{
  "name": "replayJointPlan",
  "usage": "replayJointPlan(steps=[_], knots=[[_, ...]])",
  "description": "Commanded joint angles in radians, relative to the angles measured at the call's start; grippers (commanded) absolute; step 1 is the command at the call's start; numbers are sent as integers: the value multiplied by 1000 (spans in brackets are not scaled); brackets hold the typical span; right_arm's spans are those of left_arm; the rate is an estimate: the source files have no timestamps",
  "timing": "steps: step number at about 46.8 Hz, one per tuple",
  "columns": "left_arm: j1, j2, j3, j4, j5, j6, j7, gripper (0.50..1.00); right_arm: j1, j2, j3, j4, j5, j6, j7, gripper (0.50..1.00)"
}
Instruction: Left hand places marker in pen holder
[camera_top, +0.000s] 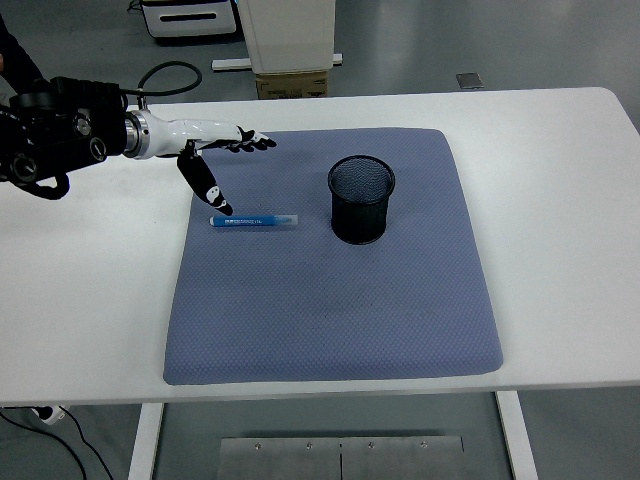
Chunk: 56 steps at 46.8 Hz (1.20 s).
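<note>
A blue marker (254, 220) with a clear cap lies flat on the left part of the blue-grey mat (330, 300), pointing left-right. To its right a black mesh pen holder (361, 198) stands upright and looks empty. My left hand (225, 165) reaches in from the left over the mat's far-left corner, fingers spread, holding nothing. Its thumb hangs down, and the thumb tip sits just above the marker's left end. The four fingers (256, 141) point right, well behind the marker. The right hand is out of view.
The mat lies on a white table (560, 180). Beyond the table's far edge stand a white cabinet (285, 35) and a cardboard box (292, 83). A dark sleeve of a person (15, 60) shows at the top left.
</note>
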<state>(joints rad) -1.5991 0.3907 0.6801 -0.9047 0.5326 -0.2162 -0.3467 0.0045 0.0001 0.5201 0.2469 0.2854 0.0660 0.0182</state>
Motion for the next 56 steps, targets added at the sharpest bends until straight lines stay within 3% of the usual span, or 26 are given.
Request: replayJointPlan(steps=[1, 13, 22, 28, 38, 56], knots=[[-12, -18, -1, 0, 27, -9, 0, 1000, 0, 0, 0, 0, 0, 0, 0, 1000], [5, -58, 16, 0, 132, -8, 3, 1000, 0, 0, 0, 0, 0, 0, 0, 1000], [50, -81, 18, 0, 132, 1, 17, 1000, 0, 0, 0, 0, 0, 0, 2, 1000], [54, -81, 18, 4, 132, 8, 55, 1000, 0, 0, 0, 0, 0, 0, 0, 1000], [73, -98, 18, 12, 132, 38, 58, 1000, 0, 0, 0, 0, 0, 0, 0, 1000], [80, -138, -2, 9, 116, 34, 77, 1000, 0, 0, 0, 0, 0, 0, 0, 1000]])
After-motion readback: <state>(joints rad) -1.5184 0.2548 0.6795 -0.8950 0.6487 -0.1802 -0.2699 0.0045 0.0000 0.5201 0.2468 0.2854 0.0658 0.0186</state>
